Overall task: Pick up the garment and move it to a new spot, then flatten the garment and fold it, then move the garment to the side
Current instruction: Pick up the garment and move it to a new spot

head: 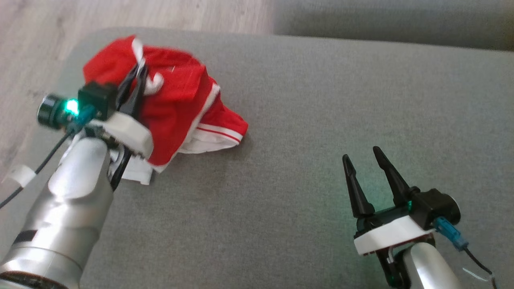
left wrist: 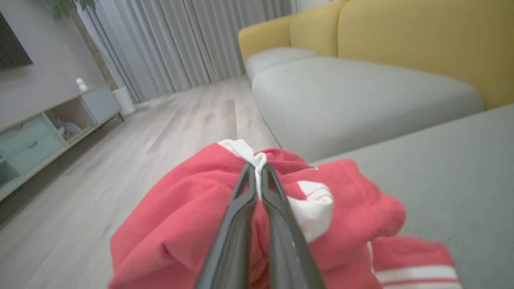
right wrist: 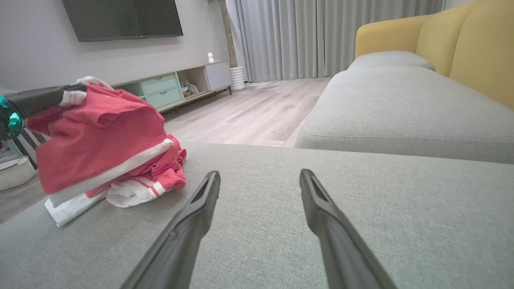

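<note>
The left tool (left wrist: 257,166) is pinching a white edge of the red garment (head: 176,100) bunched on the grey cushion (head: 321,100). The right tool (head: 360,153) is hovering wide open.

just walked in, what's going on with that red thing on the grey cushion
The left gripper is shut on a white-edged fold of the crumpled red fabric garment with white trim, near the corner of the grey upholstered cushion. The garment's lower folds rest on the cushion. The right gripper is open and holding nothing, well apart from the garment.
</note>
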You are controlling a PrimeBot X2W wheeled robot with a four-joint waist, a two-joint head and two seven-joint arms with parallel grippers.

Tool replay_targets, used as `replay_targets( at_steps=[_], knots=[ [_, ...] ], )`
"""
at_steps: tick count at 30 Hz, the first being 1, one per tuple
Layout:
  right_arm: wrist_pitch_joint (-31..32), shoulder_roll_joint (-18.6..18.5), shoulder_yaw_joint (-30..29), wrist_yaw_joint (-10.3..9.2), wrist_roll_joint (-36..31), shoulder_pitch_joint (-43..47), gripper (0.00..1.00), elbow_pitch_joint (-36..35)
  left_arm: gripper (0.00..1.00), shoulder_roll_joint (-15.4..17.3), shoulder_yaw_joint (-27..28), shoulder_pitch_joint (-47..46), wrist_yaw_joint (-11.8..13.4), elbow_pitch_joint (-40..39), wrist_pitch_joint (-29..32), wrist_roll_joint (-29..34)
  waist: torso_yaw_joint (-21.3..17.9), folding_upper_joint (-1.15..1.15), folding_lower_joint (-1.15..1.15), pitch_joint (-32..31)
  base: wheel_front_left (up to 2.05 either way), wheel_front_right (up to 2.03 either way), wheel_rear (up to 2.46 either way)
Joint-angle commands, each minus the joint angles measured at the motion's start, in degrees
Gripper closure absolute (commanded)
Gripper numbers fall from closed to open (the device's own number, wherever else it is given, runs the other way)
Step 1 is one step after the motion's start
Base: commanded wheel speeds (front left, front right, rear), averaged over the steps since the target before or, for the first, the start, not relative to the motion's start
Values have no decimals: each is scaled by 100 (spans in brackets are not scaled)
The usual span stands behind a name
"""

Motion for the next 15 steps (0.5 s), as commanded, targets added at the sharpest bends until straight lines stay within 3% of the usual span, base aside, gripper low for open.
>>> replay_targets(
  at_steps=[1, 8, 15],
  knots=[
    [-63, -21, 111, -4, 46, -39, 0, -152, 100, 203, 258, -354, 36, -397, -92, -21, 43, 0, 0, -159, 0, 0, 0],
    [-63, -21, 35, -4, 113, 61, 0, -171, 100, 248, 424, 82, 99, -2133, -114, 97, -82, 0, 0, -437, 0, 0, 0],
    [-63, -21, -47, -4, 167, 7, 0, -235, 100, 93, 259, 294, 139, -3055, 19, 54, -655, 0, 0, -407, 0, 0, 0]
  ],
)
